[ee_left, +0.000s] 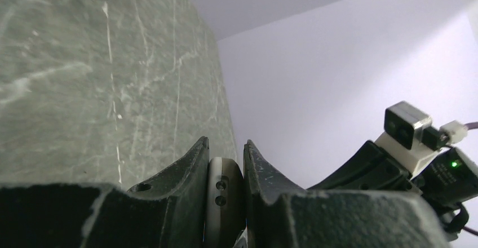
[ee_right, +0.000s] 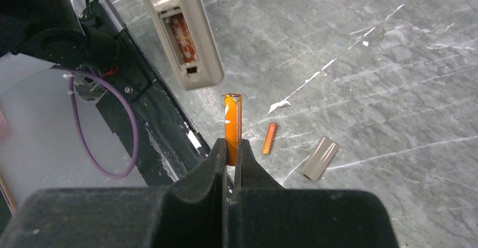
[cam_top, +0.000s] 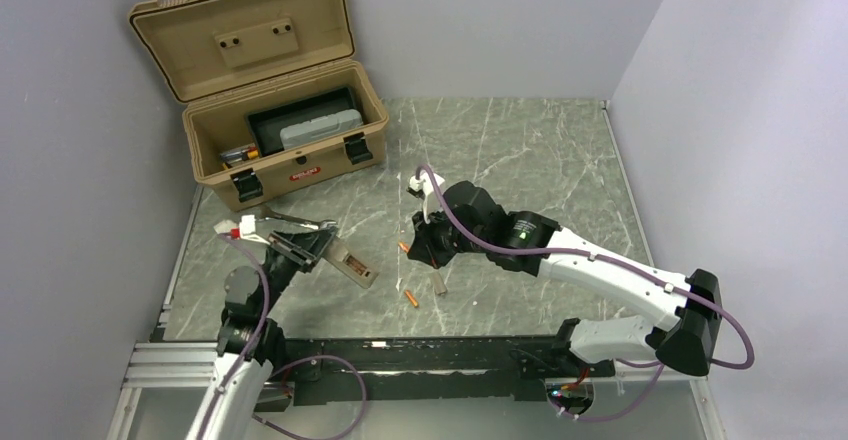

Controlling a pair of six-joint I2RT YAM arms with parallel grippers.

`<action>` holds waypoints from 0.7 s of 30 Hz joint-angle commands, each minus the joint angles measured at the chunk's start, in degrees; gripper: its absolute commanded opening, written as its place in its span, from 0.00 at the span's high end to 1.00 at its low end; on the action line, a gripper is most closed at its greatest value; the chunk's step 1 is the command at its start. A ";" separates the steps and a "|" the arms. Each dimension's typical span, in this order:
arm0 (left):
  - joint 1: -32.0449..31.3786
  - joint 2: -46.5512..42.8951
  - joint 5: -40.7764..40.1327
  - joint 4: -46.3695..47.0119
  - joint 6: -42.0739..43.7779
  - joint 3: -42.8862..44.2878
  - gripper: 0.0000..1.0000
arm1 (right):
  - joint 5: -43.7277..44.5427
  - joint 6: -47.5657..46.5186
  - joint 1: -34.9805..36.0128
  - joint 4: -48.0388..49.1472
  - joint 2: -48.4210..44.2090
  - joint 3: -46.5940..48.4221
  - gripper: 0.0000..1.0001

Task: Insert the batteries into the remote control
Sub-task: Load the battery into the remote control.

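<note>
Batteries are in three places. One battery (ee_right: 232,125) stands between the fingers of the right gripper (ee_right: 231,146), whose jaws pinch its lower end. Its free tip is near the end of the remote control (ee_right: 200,70) but does not touch it. A second battery (ee_right: 183,36) lies in the open recess of the remote (its orange side shows in the right wrist view). A third battery (ee_right: 270,138) lies loose on the green marble table (ee_right: 394,62), nearer to the arm bases than the held one. A small grey cover (ee_right: 319,158) lies to its right, apart from it.

Left gripper (ee_left: 225,146) holds the remote, with its jaws pressed on the two sides of the rounded body. This is at the left part of the table, and the remote sticks out to the right, towards the right gripper, with the recess facing up. At the far left corner stands a tan toolbox (cam_top: 290,165) with its lid open, and a grey case (cam_top: 320,130) sits in its tray
</note>
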 commanded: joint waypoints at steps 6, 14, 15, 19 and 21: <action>-27.58 23.49 -20.31 31.00 3.18 -0.83 1.00 | 1.84 1.43 0.57 -2.33 -0.30 2.55 1.00; -30.40 26.08 -24.67 35.73 1.36 -4.38 1.00 | 3.50 10.94 2.62 0.19 -1.98 -2.02 1.00; -30.44 25.63 -25.09 35.14 1.25 -4.49 1.00 | 4.86 12.14 4.08 0.42 -1.75 -2.34 1.00; -30.44 23.58 -26.21 33.55 0.20 -5.37 1.00 | 6.68 14.07 7.04 0.16 0.29 -0.98 1.00; -30.45 23.08 -26.12 33.09 -0.33 -5.70 1.00 | 8.77 13.15 8.47 -1.03 1.87 1.15 1.00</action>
